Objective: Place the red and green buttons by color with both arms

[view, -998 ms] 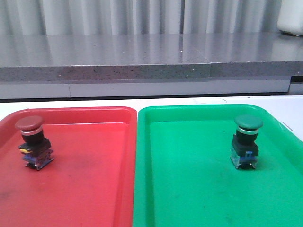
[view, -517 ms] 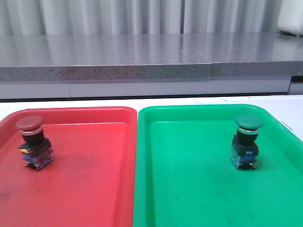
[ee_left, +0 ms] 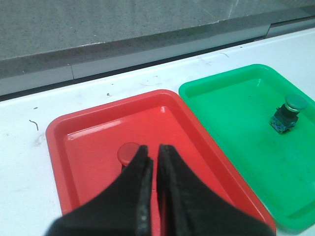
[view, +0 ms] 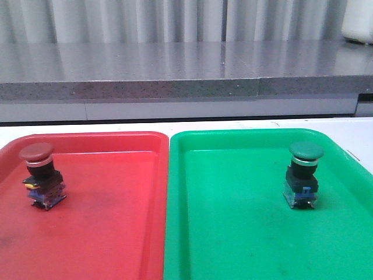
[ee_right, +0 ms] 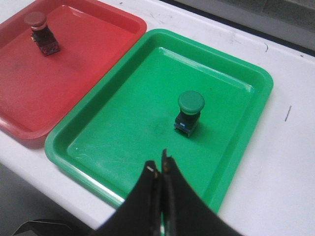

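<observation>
The red button (view: 39, 175) stands upright at the left side of the red tray (view: 111, 233). The green button (view: 303, 174) stands upright at the right side of the green tray (view: 233, 233). Neither arm shows in the front view. My left gripper (ee_left: 152, 150) is shut and empty, raised above the red tray, with the red button's cap (ee_left: 129, 152) just beyond its tips. My right gripper (ee_right: 158, 164) is shut and empty, raised over the near edge of the green tray (ee_right: 123, 147), apart from the green button (ee_right: 189, 110). The red button (ee_right: 41, 32) also shows there.
The two trays lie side by side on a white table (view: 355, 131). A grey stone ledge (view: 175, 81) runs along the back, with a white object (view: 358, 23) at its far right.
</observation>
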`<state>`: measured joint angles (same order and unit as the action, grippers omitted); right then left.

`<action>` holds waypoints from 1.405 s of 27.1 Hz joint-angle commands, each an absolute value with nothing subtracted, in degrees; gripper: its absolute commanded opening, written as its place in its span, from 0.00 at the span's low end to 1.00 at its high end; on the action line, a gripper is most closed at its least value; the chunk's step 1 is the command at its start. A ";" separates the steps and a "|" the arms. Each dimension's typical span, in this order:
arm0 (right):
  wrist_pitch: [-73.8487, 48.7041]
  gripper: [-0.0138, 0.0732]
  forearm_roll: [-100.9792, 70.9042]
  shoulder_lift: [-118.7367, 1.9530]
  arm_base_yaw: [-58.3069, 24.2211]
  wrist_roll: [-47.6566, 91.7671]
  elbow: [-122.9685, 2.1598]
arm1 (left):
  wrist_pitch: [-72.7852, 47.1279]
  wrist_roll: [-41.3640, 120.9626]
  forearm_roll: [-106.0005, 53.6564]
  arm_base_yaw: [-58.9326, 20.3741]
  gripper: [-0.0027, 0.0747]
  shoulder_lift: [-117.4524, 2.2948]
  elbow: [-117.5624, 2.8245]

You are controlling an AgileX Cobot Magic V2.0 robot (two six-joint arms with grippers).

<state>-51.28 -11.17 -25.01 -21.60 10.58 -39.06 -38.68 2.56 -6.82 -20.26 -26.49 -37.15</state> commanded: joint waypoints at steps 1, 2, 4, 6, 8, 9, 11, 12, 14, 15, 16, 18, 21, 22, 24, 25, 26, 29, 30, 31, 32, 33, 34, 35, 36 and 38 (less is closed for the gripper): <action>-47.63 0.03 -11.13 -25.32 -21.45 10.62 -40.43 | -34.80 2.47 -7.65 -20.72 0.01 -26.71 -38.69; -47.63 0.03 -11.13 -25.32 -21.45 10.62 -40.43 | -34.80 2.47 -7.65 -20.72 0.01 -26.71 -38.69; -47.63 0.03 -11.13 -25.32 -21.45 10.62 -40.43 | -34.80 2.47 -7.65 -20.72 0.01 -26.71 -38.69; -47.63 0.03 -11.13 -25.32 -21.45 10.62 -40.43 | -34.80 2.47 -7.65 -20.72 0.01 -26.71 -38.69; -47.63 0.03 -11.13 -25.32 -21.45 10.62 -40.43 | -33.59 2.47 -7.65 -20.72 0.01 -25.11 -37.81; -47.63 0.03 -11.13 -25.32 -21.45 10.62 -40.43 | -32.53 2.47 -7.65 -20.59 0.01 -24.09 -36.88; -47.63 0.03 -11.13 -25.32 -21.45 10.62 -40.43 | -29.75 2.47 -7.51 -18.81 0.01 -21.28 -34.58; -47.63 0.03 -11.13 -25.32 -21.45 10.62 -40.43 | -27.93 2.47 -6.64 -16.97 0.01 -19.69 -32.76; -47.63 0.03 -11.13 -25.32 -21.45 10.62 -40.43 | -25.24 2.47 -6.35 -12.67 0.01 -15.63 -29.06; -47.63 0.03 -11.13 -25.32 -21.45 10.62 -40.43 | -23.82 2.47 -6.35 -10.54 0.01 -13.66 -27.12; -47.63 0.03 -11.13 -25.32 -21.45 10.62 -40.43 | -22.68 2.47 -6.46 -8.53 0.01 -11.78 -25.21; -47.63 0.03 -11.13 -25.32 -21.45 10.62 -40.43 | -21.45 2.47 -6.46 -5.00 0.01 -8.34 -21.55; -47.63 0.03 -11.13 -25.32 -21.45 10.62 -40.43 | -20.34 2.47 -6.46 -0.70 0.01 -5.10 -17.22; -47.63 0.03 -11.13 -25.32 -21.45 10.62 -40.43 | -19.56 2.47 -6.46 0.27 0.01 -4.28 -15.78; -47.63 0.03 -11.13 -25.32 -21.45 10.62 -40.43 | -16.96 2.15 -6.63 1.22 0.01 -2.87 -12.55; -47.63 0.03 -11.13 -25.32 -21.45 10.62 -40.43 | -15.84 2.01 -6.51 1.22 0.01 -2.05 -11.27; -47.63 0.03 -11.13 -25.32 -21.45 10.62 -40.43 | -14.75 2.03 -6.23 1.22 0.01 -1.13 -10.15; -47.63 0.03 -11.13 -25.32 -21.45 10.62 -40.43 | -13.04 -0.58 -5.16 1.22 0.01 1.38 -7.64; -47.70 0.03 -11.13 -25.32 -21.45 10.62 -40.43 | -12.90 -2.94 -2.96 1.30 0.01 1.25 -7.15; -47.70 0.03 -11.13 -25.32 -21.45 10.62 -40.43 | -12.54 -5.37 -1.00 1.30 0.01 1.25 -6.71; -47.64 0.03 -11.13 -25.32 -21.45 10.62 -40.43 | -11.59 -6.38 0.00 1.30 0.01 1.25 -6.12; -47.64 0.03 -11.13 -25.32 -21.45 10.62 -40.43 | -10.20 -6.38 0.00 1.30 0.01 1.25 -5.31; -47.64 0.03 -11.18 -25.32 -21.45 10.62 -40.43 | -8.65 -6.38 0.00 1.30 0.01 1.25 -4.35; -47.64 0.03 -11.18 -25.32 -21.45 10.62 -40.43 | -7.14 -6.38 0.00 1.30 0.01 1.25 -3.46; -47.64 0.03 -11.18 -25.32 -21.45 10.62 -40.43 | -5.10 -6.38 0.00 1.30 0.01 1.36 -2.24; -47.64 0.03 -11.18 -25.32 -21.45 10.62 -40.43 | -1.59 -6.38 0.00 1.30 0.01 1.36 0.12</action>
